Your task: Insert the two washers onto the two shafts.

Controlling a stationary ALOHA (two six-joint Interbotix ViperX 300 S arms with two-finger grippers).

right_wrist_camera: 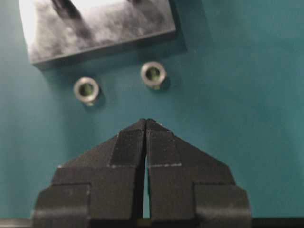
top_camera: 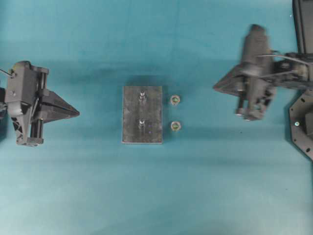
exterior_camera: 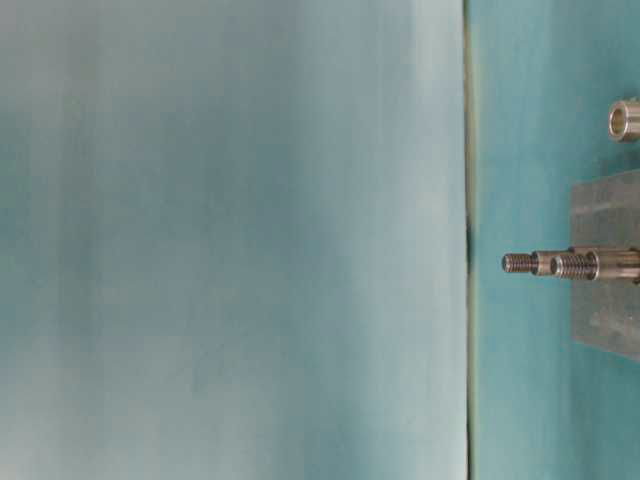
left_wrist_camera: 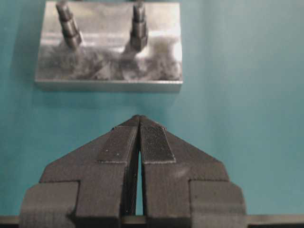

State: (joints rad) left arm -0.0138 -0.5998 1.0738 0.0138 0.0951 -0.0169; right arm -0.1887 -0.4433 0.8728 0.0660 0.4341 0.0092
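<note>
Washers just beside plate edge

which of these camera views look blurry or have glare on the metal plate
Overhead view: the right gripper is motion-smeared. Right wrist view: glare whitens the plate and its shafts blur. Left wrist view: a bright patch by the plate's right edge.

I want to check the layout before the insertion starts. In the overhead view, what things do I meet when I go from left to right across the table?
Left claw → metal plate with its two shafts → two washers side by side just past the plate's right edge → right claw.
</note>
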